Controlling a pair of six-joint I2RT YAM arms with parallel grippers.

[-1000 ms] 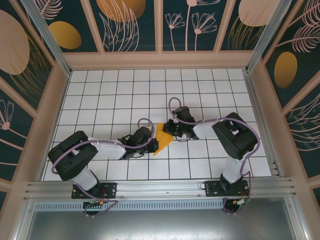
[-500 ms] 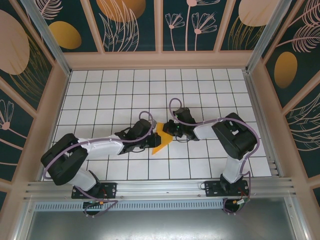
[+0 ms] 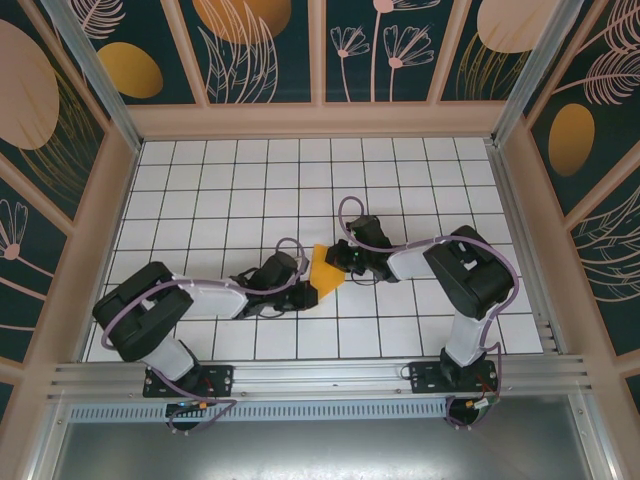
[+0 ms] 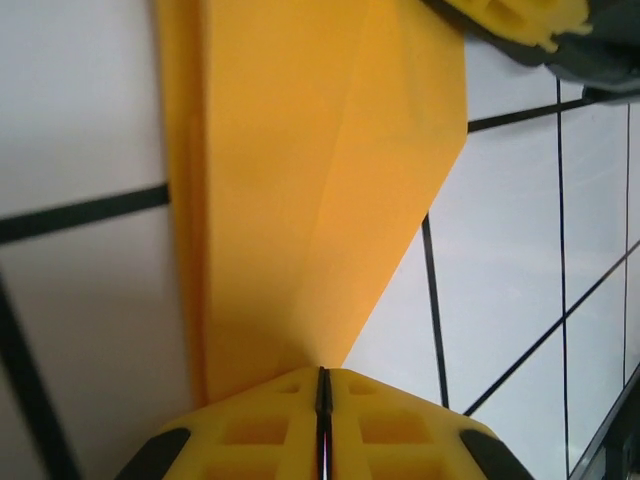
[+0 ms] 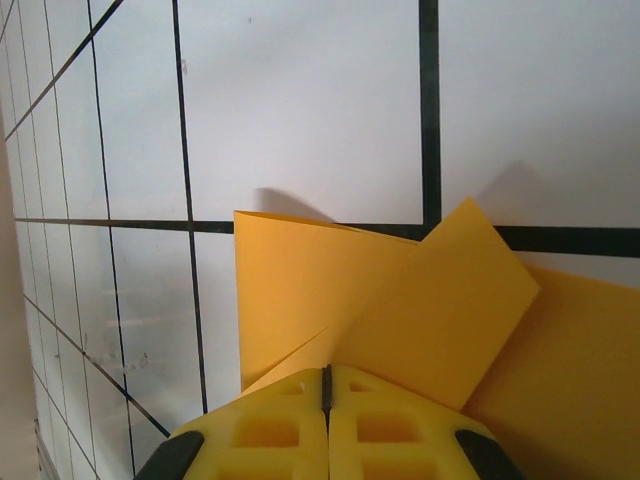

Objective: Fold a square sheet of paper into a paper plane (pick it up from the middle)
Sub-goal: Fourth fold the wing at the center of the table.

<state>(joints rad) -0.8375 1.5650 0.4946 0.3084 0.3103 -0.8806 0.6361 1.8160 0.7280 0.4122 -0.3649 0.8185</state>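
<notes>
Orange-yellow and creased into a pointed wedge, the sheet of paper (image 3: pixel 322 268) is seen touched from two sides near the middle of a white surface (image 3: pixel 250 190) ruled with a black grid. The surface is enclosed by pale wooden frames and dark teal wall panels (image 3: pixel 400 50) painted with orange ovals and pale leaf and flower drawings. An aluminium rail (image 3: pixel 320 378) runs along the near edge, where both arm bases are bolted.

From overhead, the left gripper (image 3: pixel 304 290) is shown reaching in at the wedge's lower left, and the right gripper (image 3: pixel 340 258) is set against its upper right edge. How the fingers stand cannot be read in that view.

That detail is supplied by the wrist cameras. In the left wrist view the yellow fingers of the left gripper (image 4: pixel 322 378) are pressed together to a thin dark seam, and the narrow end of the sheet of paper (image 4: pixel 300 180) is under their tips. Layered folds and a diagonal crease are visible along its length, and the yellow tip of the right gripper (image 4: pixel 515 18) is seen at the far corner. In the right wrist view the right gripper (image 5: pixel 326 372) is likewise closed to a seam on the sheet of paper (image 5: pixel 330 290), where a folded-over flap with a squared corner is laid across a lower layer, its shadow cast on the tiles
</notes>
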